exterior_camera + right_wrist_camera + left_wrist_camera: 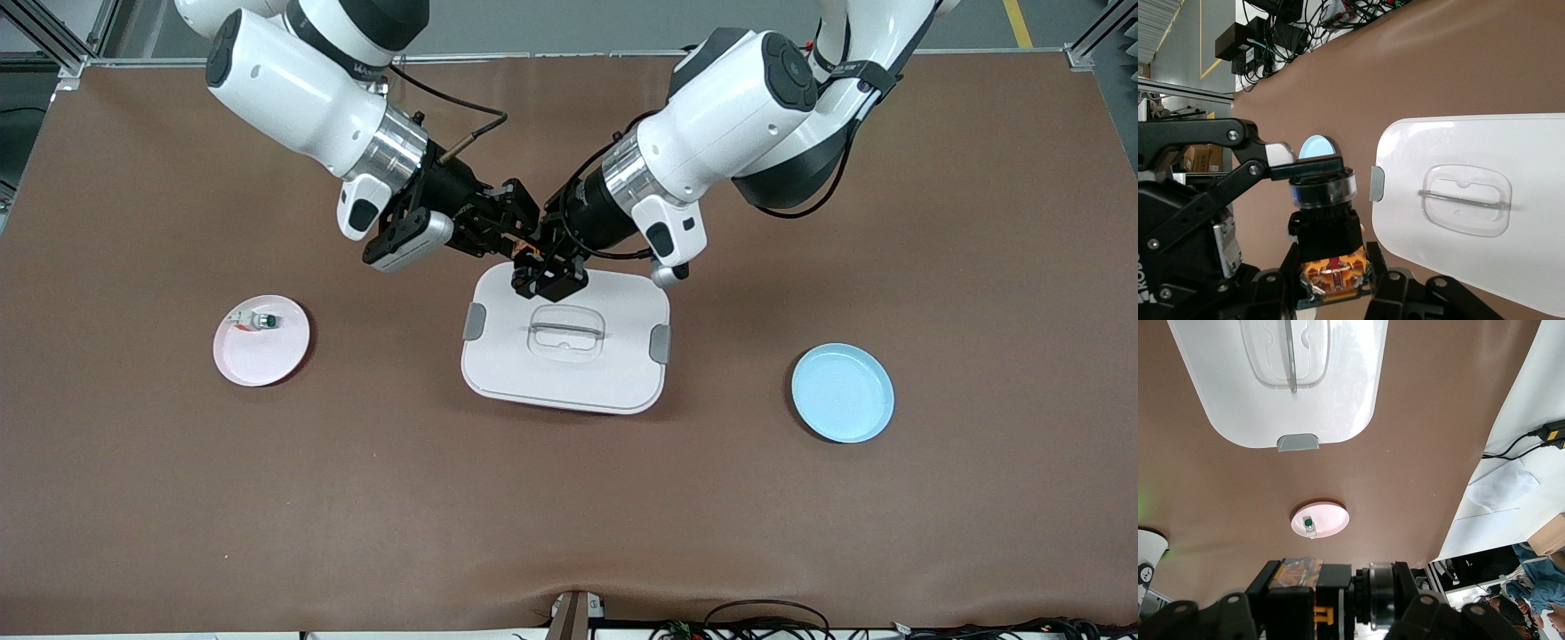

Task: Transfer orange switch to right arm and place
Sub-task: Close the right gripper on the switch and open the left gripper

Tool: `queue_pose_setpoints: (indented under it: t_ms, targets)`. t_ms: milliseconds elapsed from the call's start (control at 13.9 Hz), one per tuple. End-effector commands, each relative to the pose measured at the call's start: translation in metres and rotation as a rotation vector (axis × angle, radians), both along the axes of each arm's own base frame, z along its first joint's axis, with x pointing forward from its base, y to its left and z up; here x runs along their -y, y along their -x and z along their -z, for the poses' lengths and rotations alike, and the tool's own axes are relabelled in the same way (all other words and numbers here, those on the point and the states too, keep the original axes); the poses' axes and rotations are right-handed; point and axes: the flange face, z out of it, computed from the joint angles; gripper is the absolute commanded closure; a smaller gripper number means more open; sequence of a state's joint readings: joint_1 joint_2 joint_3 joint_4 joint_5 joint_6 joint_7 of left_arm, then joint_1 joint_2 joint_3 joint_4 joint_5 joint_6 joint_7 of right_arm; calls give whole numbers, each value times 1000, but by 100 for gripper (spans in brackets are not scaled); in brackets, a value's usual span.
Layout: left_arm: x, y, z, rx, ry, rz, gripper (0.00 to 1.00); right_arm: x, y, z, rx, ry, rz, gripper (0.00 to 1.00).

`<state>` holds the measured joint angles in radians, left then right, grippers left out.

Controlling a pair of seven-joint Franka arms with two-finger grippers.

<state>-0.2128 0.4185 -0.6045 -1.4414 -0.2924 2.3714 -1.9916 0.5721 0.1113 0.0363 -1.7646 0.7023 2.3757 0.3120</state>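
A blue plate (843, 392) is lying bare near the left arm's end of the table (356, 498). The white lidded box (565, 341) is sitting mid-table. A pink plate (261, 340) toward the right arm's end is holding a green-capped switch (259, 321). Over the box's farther edge, the right hand (511, 233) is pinching the orange switch (1328, 220). The left hand (544, 258) is meeting it there; whether it is gripping I cannot tell.

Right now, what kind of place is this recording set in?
Probably a robotics lab or workshop: a brown-covered table in an aluminium frame, bundled cables along the table's edge, stacked cardboard boxes, yellow floor tape.
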Motion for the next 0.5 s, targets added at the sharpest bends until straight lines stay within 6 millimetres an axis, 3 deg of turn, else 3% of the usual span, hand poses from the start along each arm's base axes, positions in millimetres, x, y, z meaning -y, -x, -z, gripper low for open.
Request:
queue_pose_setpoints:
  t_ms: [0, 215, 431]
  targets:
    - [-2, 2, -8, 27, -23, -15, 0, -9, -1, -6, -30, -18, 30, 100]
    - [-9, -3, -10, 40, -28, -20, 0, -10, -2, -2, -31, -13, 25, 100]
    - [-28, -20, -8, 77, -56, -33, 0, -3, -7, -6, 16, 12, -12, 100]
